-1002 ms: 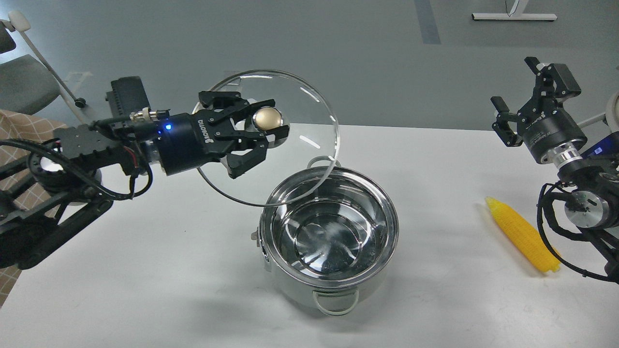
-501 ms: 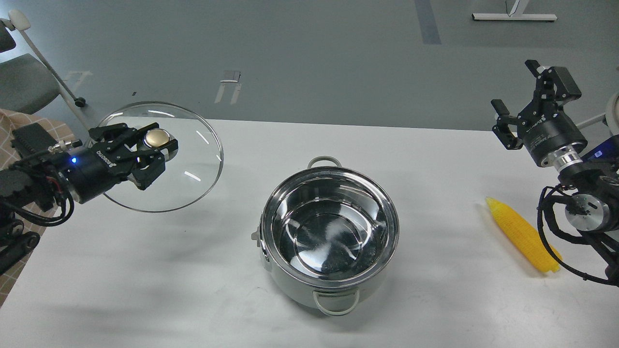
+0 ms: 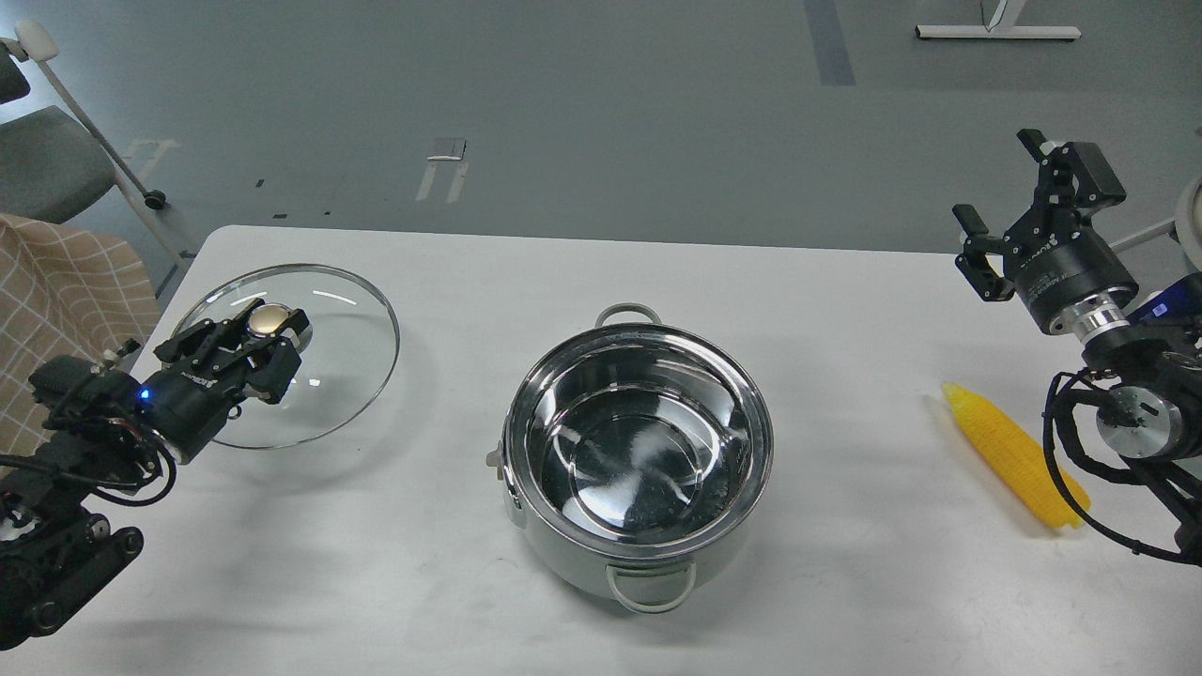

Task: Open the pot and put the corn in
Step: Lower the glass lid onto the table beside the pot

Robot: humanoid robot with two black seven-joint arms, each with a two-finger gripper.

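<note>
The shiny steel pot (image 3: 639, 526) stands open in the middle of the white table, its inside empty. The yellow corn (image 3: 1012, 453) lies on the table at the right, tip pointing away from me. My left gripper (image 3: 258, 330) is shut on the gold knob of the round glass lid (image 3: 347, 361) and holds it low over the table's left side, close to or touching the surface. My right gripper (image 3: 1003, 202) is open and empty, raised above the table's far right, beyond the corn.
A chair (image 3: 42, 164) and a checked cloth (image 3: 56, 291) are off the table's left edge. The table's far edge (image 3: 601, 239) runs behind the pot.
My left gripper has carried the lid from above the pot leftward and down to the table's left side. The right arm has barely moved.
</note>
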